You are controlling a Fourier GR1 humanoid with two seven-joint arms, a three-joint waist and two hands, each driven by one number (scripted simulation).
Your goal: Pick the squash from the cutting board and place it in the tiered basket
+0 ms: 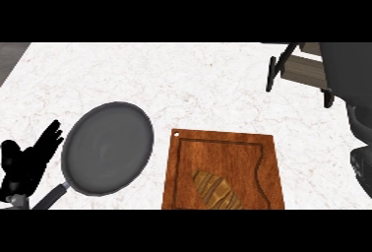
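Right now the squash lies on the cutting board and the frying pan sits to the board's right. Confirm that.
Not quite. The head view shows the squash on the cutting board, but the frying pan sits to the board's left, not its right, beside the open left hand.

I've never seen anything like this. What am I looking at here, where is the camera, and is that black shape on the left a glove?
The camera sits where the robot's head is, looking steeply down at a pale marble counter. The black shape at the left edge is the robot's left hand, fingers up and open, resting and holding nothing. Its right hand does not show clearly; dark bulky shapes at the right edge cannot be made out. Beside the left hand lies a grey frying pan. To its right is a wooden cutting board with a striped brownish squash lying on it. At the upper right stands a black-framed tiered basket, where the squash is meant to go. Nothing has been picked up yet.
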